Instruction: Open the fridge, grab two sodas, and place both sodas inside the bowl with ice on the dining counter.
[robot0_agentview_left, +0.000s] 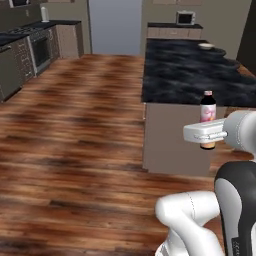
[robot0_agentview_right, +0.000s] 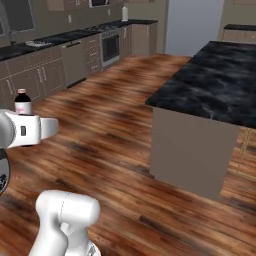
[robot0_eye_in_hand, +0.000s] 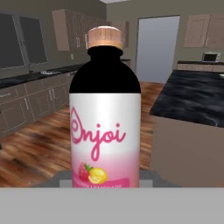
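You are looking at a home kitchen. A wood-plank floor (robot0_agentview_left: 75, 130) is spreading between brown base cabinets (robot0_agentview_right: 30, 80) with a built-in oven (robot0_agentview_left: 41, 49) along one wall and a dining counter (robot0_agentview_left: 195, 75) with a black veined marble top. A microwave (robot0_agentview_left: 185, 18) is sitting on the far wall counter (robot0_agentview_left: 175, 26).

The dark glass bottle with a white-to-pink label (robot0_eye_in_hand: 105, 127) bore "enjoi" in pink script. Smaller print along the label's bottom edge was illegible.

1 bottle (robot0_eye_in_hand: 105, 118), 1 bowl (robot0_agentview_left: 205, 46)
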